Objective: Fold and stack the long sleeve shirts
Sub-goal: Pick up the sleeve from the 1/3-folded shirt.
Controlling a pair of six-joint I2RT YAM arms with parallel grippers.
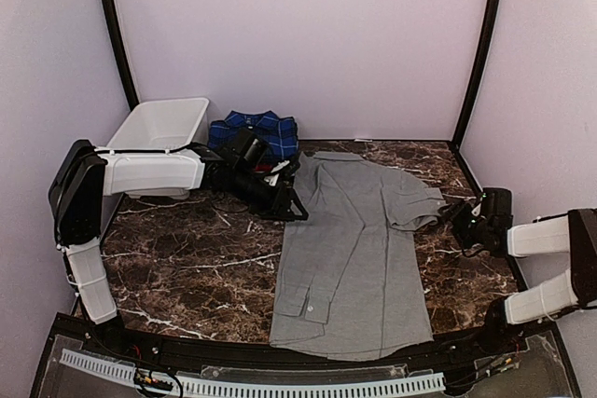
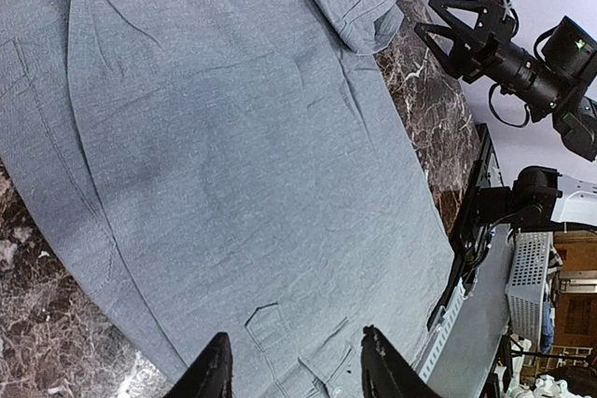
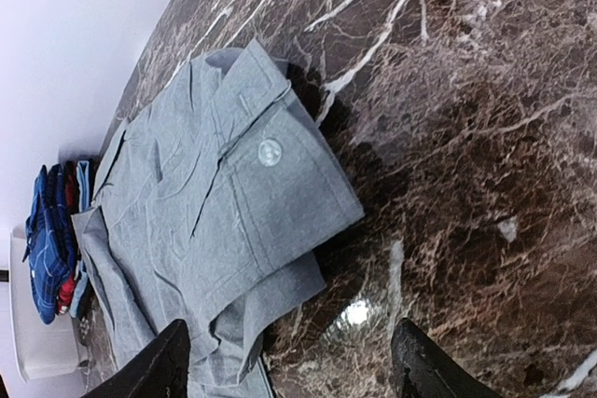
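Note:
A light grey long sleeve shirt [image 1: 350, 258] lies spread flat on the marble table [image 1: 187, 267], collar toward the back wall. Its right sleeve is folded in, and the buttoned cuff [image 3: 280, 193] rests at the shirt's right edge. My left gripper [image 1: 291, 204] hovers over the shirt's upper left edge, open, with only cloth under it [image 2: 297, 370]. My right gripper [image 1: 464, 219] sits just right of the cuff, open wide and holding nothing [image 3: 294, 365]. A dark blue plaid shirt [image 1: 256, 130] lies bunched at the back, with a bit of red cloth [image 3: 63, 291] showing beside it.
A white plastic basket [image 1: 159, 128] stands at the back left, next to the plaid shirt. Bare marble lies left of the grey shirt and around the right gripper. The grey shirt's hem hangs near the table's front edge [image 1: 308, 356].

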